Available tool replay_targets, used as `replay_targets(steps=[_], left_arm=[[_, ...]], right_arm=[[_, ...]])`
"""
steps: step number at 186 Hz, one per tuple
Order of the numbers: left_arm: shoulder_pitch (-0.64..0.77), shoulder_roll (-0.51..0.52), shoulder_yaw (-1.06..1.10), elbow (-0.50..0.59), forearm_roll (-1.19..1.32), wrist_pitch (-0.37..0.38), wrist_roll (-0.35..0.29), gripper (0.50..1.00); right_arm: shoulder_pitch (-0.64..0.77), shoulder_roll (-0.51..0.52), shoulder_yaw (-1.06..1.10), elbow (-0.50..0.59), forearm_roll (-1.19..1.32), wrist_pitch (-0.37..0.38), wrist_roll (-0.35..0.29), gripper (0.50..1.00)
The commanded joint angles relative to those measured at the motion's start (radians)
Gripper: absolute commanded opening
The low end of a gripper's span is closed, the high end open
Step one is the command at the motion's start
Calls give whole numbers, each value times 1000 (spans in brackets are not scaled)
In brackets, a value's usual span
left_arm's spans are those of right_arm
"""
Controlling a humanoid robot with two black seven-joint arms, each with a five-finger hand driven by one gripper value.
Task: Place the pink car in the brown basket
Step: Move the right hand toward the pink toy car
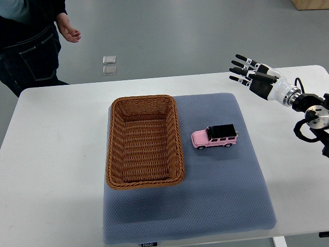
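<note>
A pink toy car (pixel 215 137) with a black roof stands on the blue-grey mat (pixel 221 195), just right of the brown wicker basket (pixel 115 149). The basket holds nothing. My right hand (pixel 245 73) hovers over the table's far right part, up and to the right of the car, with its fingers spread and nothing in it. It is well apart from the car. My left arm does not show.
The white table (pixel 51 170) carries the mat. A person stands at the far left corner, one hand (pixel 69 30) hanging loose. Two small square plates (pixel 109 65) lie on the floor beyond the table.
</note>
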Motion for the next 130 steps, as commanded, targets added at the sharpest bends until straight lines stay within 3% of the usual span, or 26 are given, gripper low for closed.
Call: replay_targets(steps=[1,130], left_arm=[[1,0,-5,2,-2,1,1,1000],[-2,0,-3,-3,-2,1,1,1000]], right_arm=[[0,0,0,0,0,0,0,917],[-3,-17,0,0,-18,36,20,915]])
